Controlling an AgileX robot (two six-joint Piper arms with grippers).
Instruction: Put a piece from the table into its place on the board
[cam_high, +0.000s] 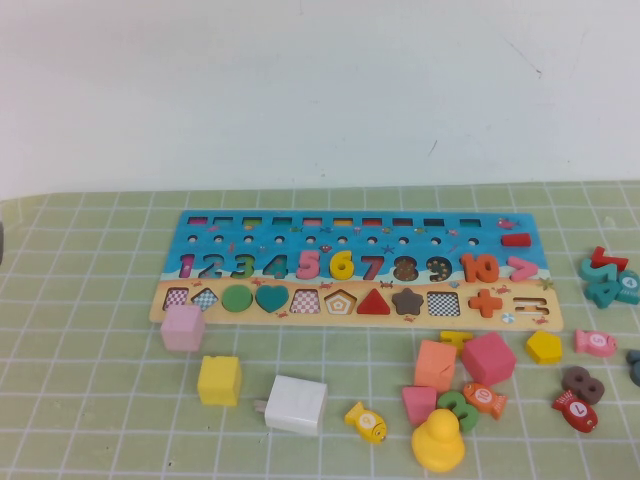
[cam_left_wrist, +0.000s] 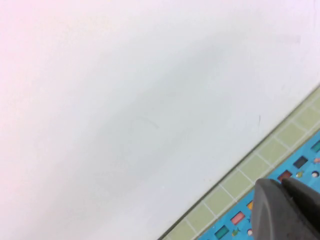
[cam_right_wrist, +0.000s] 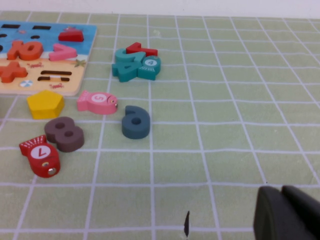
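On the green gridded mat (cam_high: 90, 400), nearest the robot, a yellow duck (cam_high: 438, 441) sits at about 5 o'clock from the scene's centre. Beside it lie a yellow fish (cam_high: 367, 421) with orange stripes, a white block (cam_high: 295, 404) and a yellow cube (cam_high: 219, 380). A pink cube (cam_high: 183, 327) touches the near left corner of the board (cam_high: 200, 228).

To the right of the duck lie a green numeral (cam_high: 459, 410), an orange fish (cam_high: 485, 399), a salmon block (cam_high: 435, 364) and a magenta cube (cam_high: 488, 358). Further toward 4 o'clock are a red fish (cam_right_wrist: 40, 155), a brown numeral 8 (cam_right_wrist: 64, 133), a yellow pentagon (cam_right_wrist: 44, 103), a pink fish (cam_right_wrist: 97, 102) and a dark blue numeral 6 (cam_right_wrist: 136, 121).

The board lies across the middle of the mat, its tan strip of shape cut-outs on the near side and the numeral row behind it. The yellow numeral 6 (cam_high: 342, 264) is seated in its place in that row, between the pink 5 (cam_high: 309, 263) and the 7 (cam_high: 372, 267).

At 3 o'clock, off the board's right end, a red piece (cam_right_wrist: 141, 49) and teal numerals (cam_right_wrist: 135, 65) are piled together.

The right gripper (cam_right_wrist: 287, 212) shows only as a dark edge in its wrist view, low over bare mat on the right; its fingers are shut and hold nothing. The left gripper (cam_left_wrist: 285, 207) shows likewise, near the board's far edge; it too is shut and empty. Neither appears in the high view.
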